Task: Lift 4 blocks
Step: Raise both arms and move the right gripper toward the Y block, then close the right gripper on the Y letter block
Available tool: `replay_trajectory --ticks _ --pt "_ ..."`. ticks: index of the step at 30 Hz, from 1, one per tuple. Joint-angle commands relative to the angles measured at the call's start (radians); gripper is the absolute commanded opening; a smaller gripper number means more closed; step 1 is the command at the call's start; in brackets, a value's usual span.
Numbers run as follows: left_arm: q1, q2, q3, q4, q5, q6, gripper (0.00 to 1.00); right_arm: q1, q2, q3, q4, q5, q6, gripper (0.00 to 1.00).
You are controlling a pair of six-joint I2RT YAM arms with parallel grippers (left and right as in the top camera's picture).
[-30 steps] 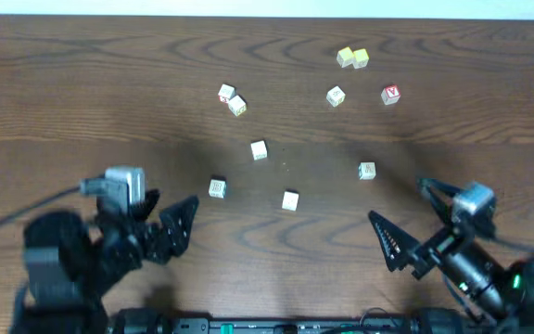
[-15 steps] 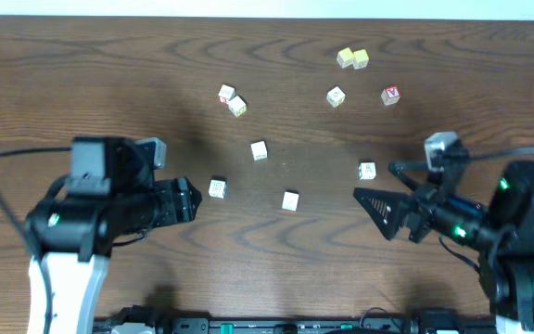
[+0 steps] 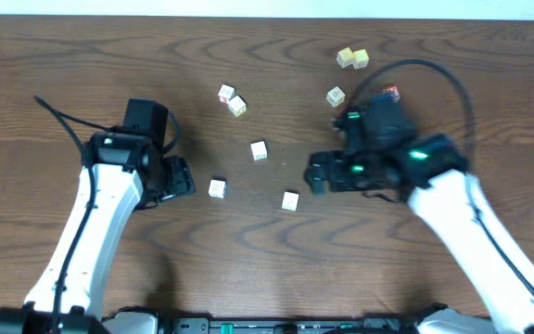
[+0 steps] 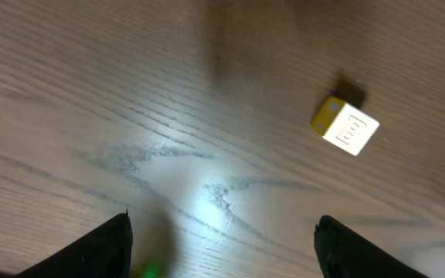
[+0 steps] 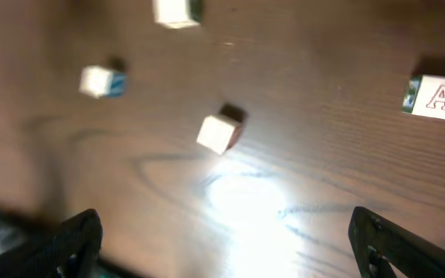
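The table (image 3: 82,74) is dark brown wood with bold grain running side to side. It fills almost all of the overhead view. A thin pale strip (image 3: 248,7) runs along its far edge, too narrow to tell what it is. In both wrist views a bright glare lies on the wood.

The white left arm (image 3: 100,232) and right arm (image 3: 471,213) reach in from the near edge. The left gripper (image 3: 176,178) hangs over the left middle of the table with its jaws apart and nothing between them. The right gripper (image 3: 315,173) hangs just right of centre, also spread wide and empty.

Three blocks (image 3: 259,149) lie on the table between the grippers, well apart from one another. One is at the centre, one just beside the left gripper and one near the right gripper. Whether a fourth lies under the right arm I cannot tell.

More cubes (image 3: 232,99) lie farther back, among them a yellowish pair (image 3: 352,58).
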Motion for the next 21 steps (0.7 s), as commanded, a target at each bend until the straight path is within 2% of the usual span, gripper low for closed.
replay_trajectory --ticks 1,4,8,12,15,21 --pt "0.004 0.023 0.019 0.009 -0.038 -0.045 0.76 0.084 0.106 0.016 0.04 0.174 0.23 0.99" --pt "0.03 0.026 0.019 0.015 -0.038 -0.098 0.76 0.138 0.193 0.016 0.089 0.166 0.257 0.98" --pt "0.077 0.026 0.019 0.026 -0.037 -0.119 0.76 0.184 0.291 0.016 0.151 0.165 0.303 0.79" --pt "0.096 0.026 0.019 0.025 -0.037 -0.121 0.75 0.198 0.356 0.017 0.167 0.174 0.319 0.74" --pt "0.095 0.026 0.019 0.026 -0.037 -0.121 0.76 0.198 0.397 0.017 0.171 0.177 0.341 0.66" --pt "0.095 0.026 0.019 0.026 -0.037 -0.121 0.76 0.199 0.454 0.017 0.194 0.168 0.348 0.64"
